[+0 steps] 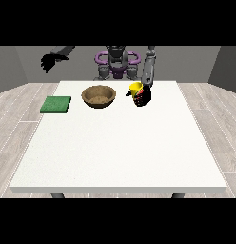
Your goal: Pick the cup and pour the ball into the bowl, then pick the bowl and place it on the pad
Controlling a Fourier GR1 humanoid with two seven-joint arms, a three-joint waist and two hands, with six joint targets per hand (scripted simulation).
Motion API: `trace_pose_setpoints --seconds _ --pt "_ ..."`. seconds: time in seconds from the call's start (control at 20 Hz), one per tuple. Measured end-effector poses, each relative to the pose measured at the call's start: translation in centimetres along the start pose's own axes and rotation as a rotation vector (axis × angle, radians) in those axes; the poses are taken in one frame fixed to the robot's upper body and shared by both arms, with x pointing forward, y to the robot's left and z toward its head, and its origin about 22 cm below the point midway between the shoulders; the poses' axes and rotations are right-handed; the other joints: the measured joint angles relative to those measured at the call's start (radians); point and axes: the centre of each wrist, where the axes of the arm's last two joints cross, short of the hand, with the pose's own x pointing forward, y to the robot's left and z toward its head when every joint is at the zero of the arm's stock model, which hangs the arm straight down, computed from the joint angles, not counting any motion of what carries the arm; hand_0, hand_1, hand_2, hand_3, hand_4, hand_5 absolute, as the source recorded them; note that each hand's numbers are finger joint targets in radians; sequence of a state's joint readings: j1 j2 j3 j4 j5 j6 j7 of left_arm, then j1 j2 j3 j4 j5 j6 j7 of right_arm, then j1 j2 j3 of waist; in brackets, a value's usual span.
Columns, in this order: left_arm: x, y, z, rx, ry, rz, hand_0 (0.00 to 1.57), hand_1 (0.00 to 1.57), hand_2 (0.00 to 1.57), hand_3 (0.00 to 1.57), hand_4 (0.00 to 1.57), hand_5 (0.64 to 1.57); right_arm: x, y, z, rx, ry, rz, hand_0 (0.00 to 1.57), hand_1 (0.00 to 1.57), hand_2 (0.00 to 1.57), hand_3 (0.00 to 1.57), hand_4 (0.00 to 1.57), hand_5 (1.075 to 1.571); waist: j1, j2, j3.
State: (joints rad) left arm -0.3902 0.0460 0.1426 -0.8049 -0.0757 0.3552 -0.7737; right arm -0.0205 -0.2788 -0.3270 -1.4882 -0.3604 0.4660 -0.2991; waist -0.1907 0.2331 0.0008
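A yellow cup (134,87) stands at the table's far side, right of centre. The hand at the view's right (142,96) is wrapped around the cup's near side, its fingers curled on it. The ball is not visible. A brown bowl (98,96) sits on the table just left of the cup, apart from it. A green pad (56,105) lies flat near the table's left edge. The hand at the view's left (51,61) hangs raised in the air beyond the table's far left corner, fingers drooping and relaxed, holding nothing.
The white table (120,147) stretches wide toward the camera. The robot's torso (116,62) stands behind the far edge. Wooden floor surrounds the table.
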Motion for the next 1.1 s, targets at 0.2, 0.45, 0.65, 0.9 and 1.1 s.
trace_pose_setpoints --seconds 0.2,0.45,0.65,0.9,1.1 --pt "-0.1 -0.7 -0.1 -0.014 0.016 -0.084 1.30 1.30 1.57 1.57 1.23 1.548 -0.2 -1.9 1.2 -0.018 0.043 -0.002 0.00 0.00 0.00 0.00 0.36 1.570 0.002 -0.042 0.0008" --pt "0.9 -2.0 -1.6 -0.073 0.040 -0.280 1.32 1.32 1.57 1.57 1.23 1.552 0.1 -3.2 1.1 -0.036 0.136 0.000 0.00 0.00 0.00 0.00 0.49 1.571 0.010 -0.149 0.0009" --pt "2.0 -3.8 -3.2 -0.151 0.026 -0.459 1.31 1.31 1.57 1.57 1.24 1.561 0.8 -3.9 -0.5 -0.060 0.182 0.012 0.00 0.00 0.00 0.00 0.58 1.568 0.032 -0.212 0.0017" --pt "2.1 -2.9 -5.6 -0.229 -0.052 -0.806 1.17 1.17 1.57 1.35 1.06 1.569 0.5 -3.7 -1.3 -0.073 0.231 0.022 0.00 0.00 0.00 0.00 0.63 1.565 0.041 -0.253 0.0048" --pt "3.5 -5.7 -6.6 -0.309 -0.071 -0.986 1.17 1.17 1.57 1.35 1.06 1.569 -1.2 -3.9 -0.2 -0.121 0.285 0.019 0.00 0.00 0.00 0.00 0.64 1.566 0.077 -0.303 0.0044"
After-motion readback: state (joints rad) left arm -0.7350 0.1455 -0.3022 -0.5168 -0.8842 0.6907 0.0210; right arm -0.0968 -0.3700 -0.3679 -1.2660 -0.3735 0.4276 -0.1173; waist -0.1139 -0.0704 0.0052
